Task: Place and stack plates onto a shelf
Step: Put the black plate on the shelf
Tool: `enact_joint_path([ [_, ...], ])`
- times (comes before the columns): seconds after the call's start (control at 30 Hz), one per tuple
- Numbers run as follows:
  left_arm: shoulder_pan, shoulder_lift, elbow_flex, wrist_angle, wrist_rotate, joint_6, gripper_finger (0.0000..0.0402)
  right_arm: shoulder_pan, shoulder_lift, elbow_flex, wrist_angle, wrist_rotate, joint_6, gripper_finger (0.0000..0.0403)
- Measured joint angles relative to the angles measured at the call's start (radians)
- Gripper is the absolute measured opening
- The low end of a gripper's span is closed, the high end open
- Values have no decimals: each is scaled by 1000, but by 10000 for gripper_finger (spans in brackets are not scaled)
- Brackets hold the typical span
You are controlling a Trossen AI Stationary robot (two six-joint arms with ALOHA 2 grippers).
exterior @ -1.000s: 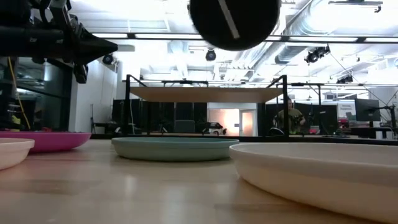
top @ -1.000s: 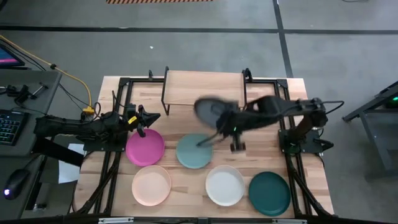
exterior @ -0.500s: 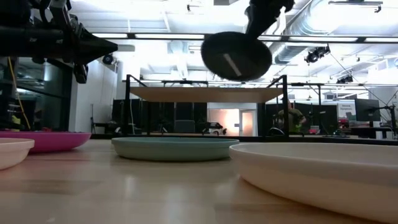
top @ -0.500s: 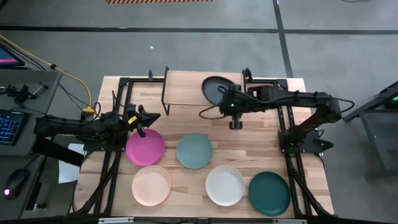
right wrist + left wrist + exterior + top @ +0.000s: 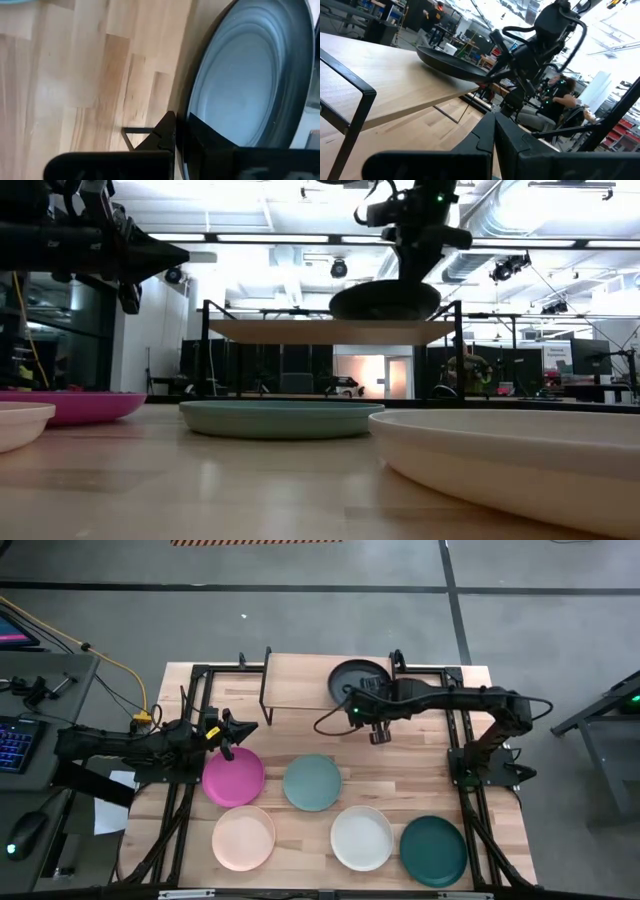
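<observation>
Six plates: one black plate (image 5: 358, 678) at the shelf, five others lying flat on the surface (image 5: 390, 765).
Shelf: the shelf (image 5: 300, 683) stands at the far edge of the surface, a light wooden board on thin black legs.
Black plate: it sits over the shelf's right end, close to level; in the low view (image 5: 385, 301) its underside is at the board's top, though contact cannot be told for sure.
Right gripper: the right gripper (image 5: 357, 700) reaches in from the right side and has its fingers closed on the black plate's near rim; the right wrist view shows the rim (image 5: 240, 95) pinched between the two dark fingers.
Left gripper: the left gripper (image 5: 240, 730) waits above the surface just beyond the pink plate, fingers closed together and holding nothing.
Pink plate: the pink plate (image 5: 233, 777) lies at the left of the middle row.
Light blue plate: the light blue plate (image 5: 311, 782) lies just right of the pink one, in front of the shelf.
Peach plate: the peach plate (image 5: 243, 838) lies in the near row on the left.
White plate: the white plate (image 5: 362, 837) lies in the near row, right of centre.
Dark teal plate: the dark teal plate (image 5: 433, 850) lies just beside the white one, nearest the right corner.
</observation>
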Motion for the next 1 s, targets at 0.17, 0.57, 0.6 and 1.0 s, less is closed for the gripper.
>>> enact_joint_path([
  [0.17,0,0,0,0,0,0,1,-16,0,0,1,-7,44,0],
  [0.57,0,0,0,0,0,0,1,-34,0,0,18,-10,103,0],
  [0.6,0,0,0,0,0,0,1,-36,0,0,25,-10,107,0],
  [1.0,0,0,0,0,0,0,1,-42,0,0,43,-11,108,0],
])
